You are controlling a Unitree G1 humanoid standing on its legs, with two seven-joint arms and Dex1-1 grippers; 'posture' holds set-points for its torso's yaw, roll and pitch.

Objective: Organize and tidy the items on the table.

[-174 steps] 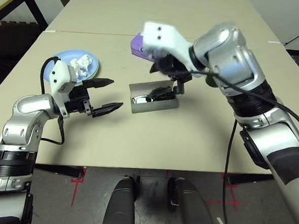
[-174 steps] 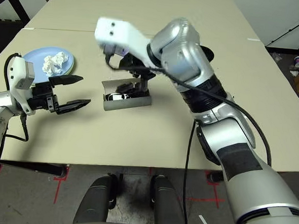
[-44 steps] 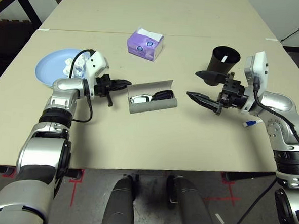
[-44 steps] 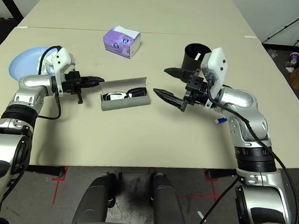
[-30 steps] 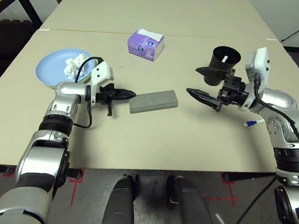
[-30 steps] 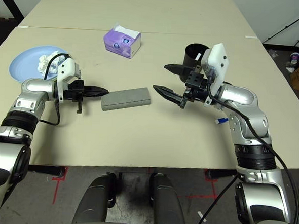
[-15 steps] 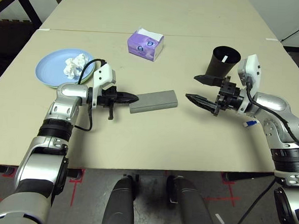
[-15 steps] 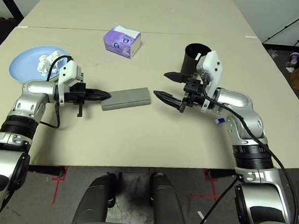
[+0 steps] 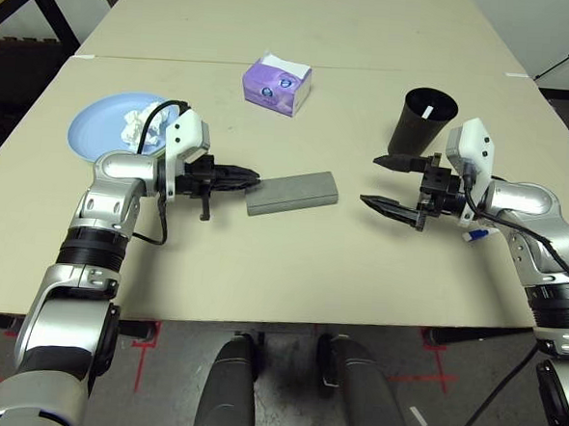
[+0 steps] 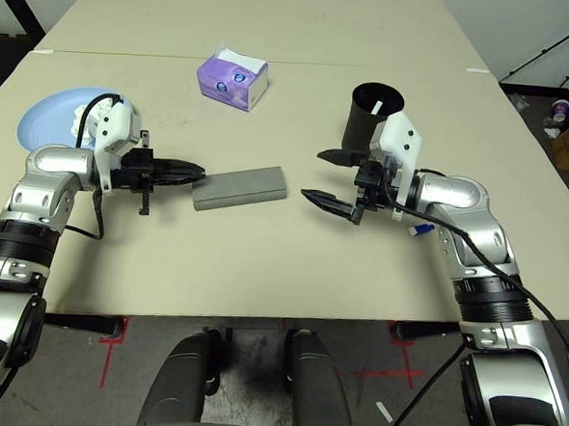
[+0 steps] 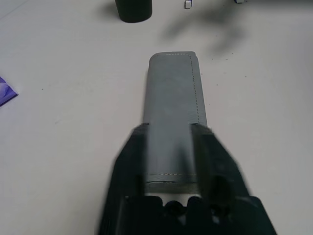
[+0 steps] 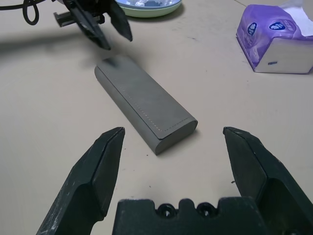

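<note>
The grey glasses case point(image 9: 293, 191) lies closed near the middle of the beige table point(image 9: 291, 271); the black sunglasses are hidden. My left gripper point(image 9: 251, 178) hovers just off the case's left end, its fingers narrowly open with nothing between them; its wrist view looks along the case point(image 11: 173, 107). My right gripper point(image 9: 370, 180) is wide open to the right of the case point(image 12: 144, 105), a short gap away. Crumpled white tissue point(image 9: 135, 122) sits on the light blue plate point(image 9: 92, 129) at the far left. One white pen point(image 9: 429, 111) stands in a black cup point(image 9: 421, 120).
The purple tissue box point(image 9: 276, 84) stands behind the case. A second pen point(image 9: 474, 234) lies on the table beside my right forearm. A seam joins this table to another behind it.
The case's lid went down between 1.5 s and 1.0 s ago. Since half a second ago my left gripper has eased back from the case's end, and my right gripper has drawn back slightly.
</note>
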